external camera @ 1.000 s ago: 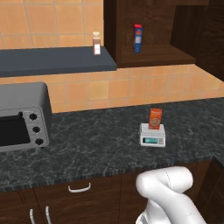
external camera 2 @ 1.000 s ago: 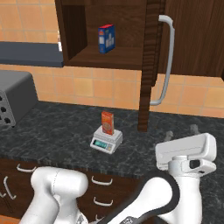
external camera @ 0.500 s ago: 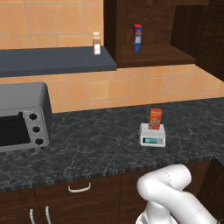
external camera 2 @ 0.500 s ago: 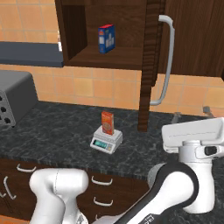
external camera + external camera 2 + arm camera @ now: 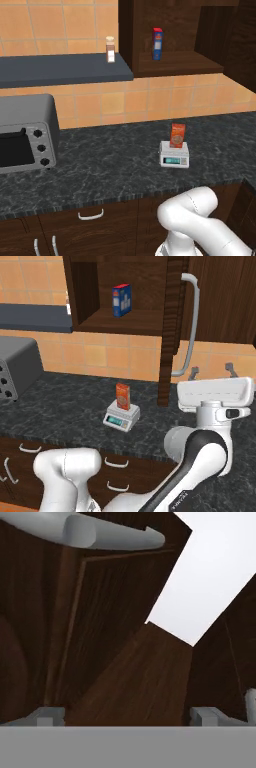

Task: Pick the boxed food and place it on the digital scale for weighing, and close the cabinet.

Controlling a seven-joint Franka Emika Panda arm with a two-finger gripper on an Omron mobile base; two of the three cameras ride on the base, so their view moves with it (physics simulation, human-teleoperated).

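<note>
In the left base view, the boxed food (image 5: 177,135) is standing upright on the digital scale (image 5: 174,154), which is sitting on the dark speckled worktop (image 5: 110,160) well to the right of the grey toaster oven (image 5: 26,132). Above, a small brown-capped bottle (image 5: 111,50) is resting on the grey shelf (image 5: 60,70), and a slim blue carton (image 5: 157,43) is standing inside the open cabinet (image 5: 175,30). In the right base view, the boxed food (image 5: 123,396) is sitting on the top plate of the digital scale (image 5: 121,417), and the cabinet (image 5: 120,293) is showing its open compartment with the blue carton (image 5: 122,300) on its floor; the cabinet door (image 5: 171,326) is standing edge-on toward the camera (its long silver bar handle (image 5: 189,326) is curving off its right side). The gripper (image 5: 211,370) is pointing upward just right of the lower end of that handle, with its fingers spread wide apart and nothing between them. In the hand view, the gripper (image 5: 131,714) is facing dark wood panels of the door (image 5: 120,637), with its fingertips (image 5: 47,714) far apart at the bottom and the handle (image 5: 95,532) crossing the top.
</note>
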